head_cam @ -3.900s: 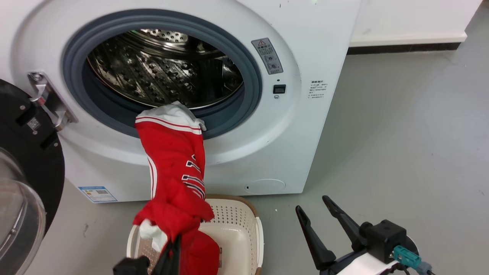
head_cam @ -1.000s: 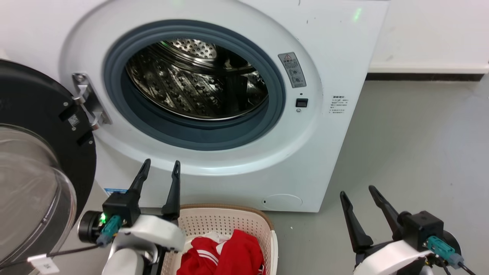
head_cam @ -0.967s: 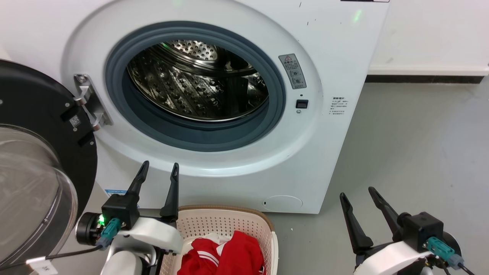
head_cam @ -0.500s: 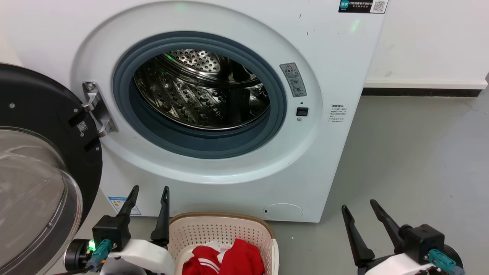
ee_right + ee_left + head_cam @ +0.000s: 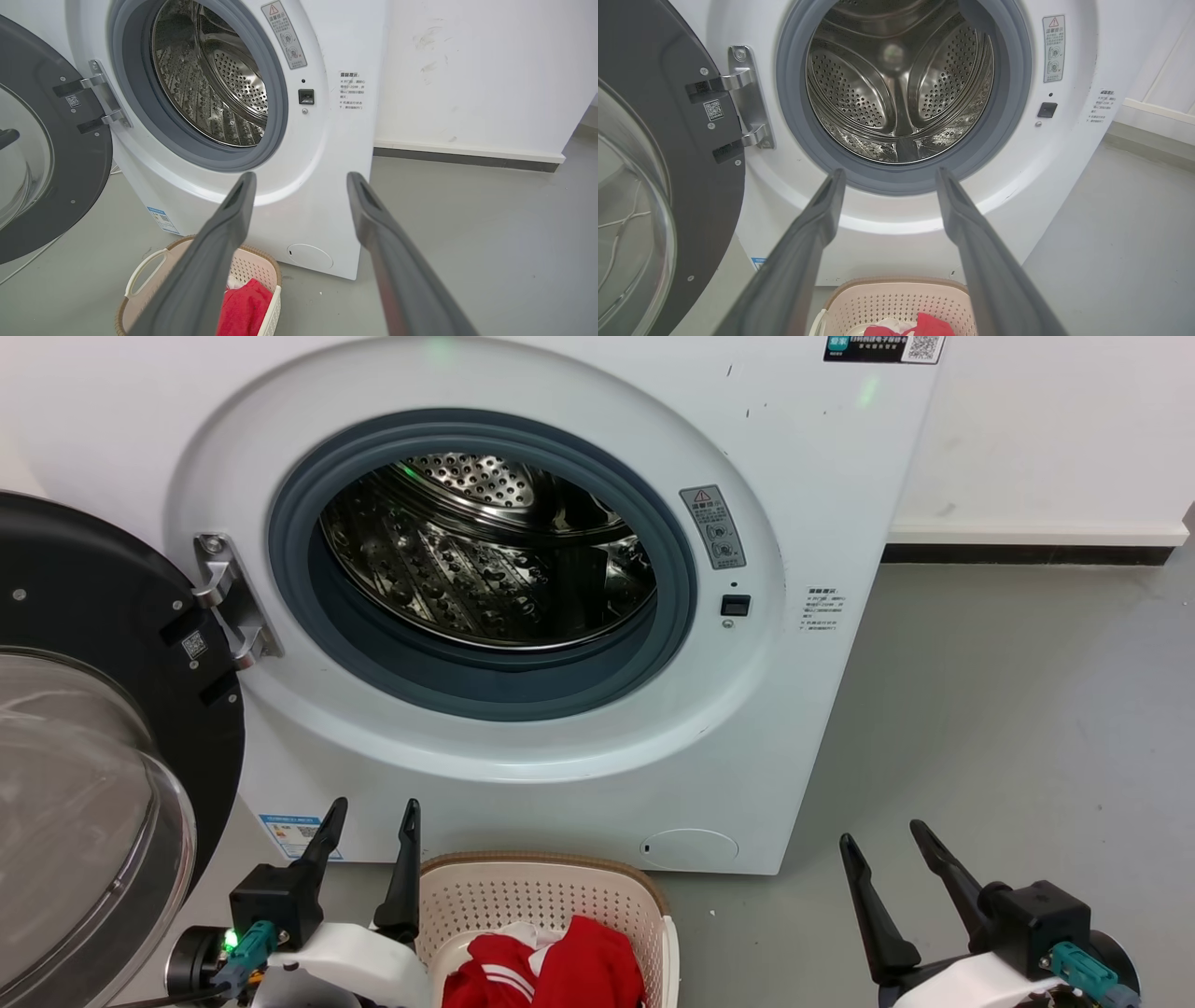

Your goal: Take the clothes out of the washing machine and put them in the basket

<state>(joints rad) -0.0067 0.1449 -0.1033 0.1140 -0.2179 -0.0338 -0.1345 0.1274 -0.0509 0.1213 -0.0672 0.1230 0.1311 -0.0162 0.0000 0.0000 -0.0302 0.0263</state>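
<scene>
Head view: our left gripper (image 5: 374, 803) and right gripper (image 5: 880, 831), at 7 and 5 o'clock, both have fingers spread apart. We see the red clothes (image 5: 579, 963) in the basket (image 5: 523, 903) at 6 o'clock, below the open washing machine (image 5: 822, 476). Left wrist view: basket at 6 o'clock. Right wrist view: basket at 7 o'clock.

Washing machine (image 5: 822, 476): warning-triangle sticker (image 5: 712, 526), QR code label (image 5: 882, 347); small print (image 5: 823, 609) unreadable.
</scene>
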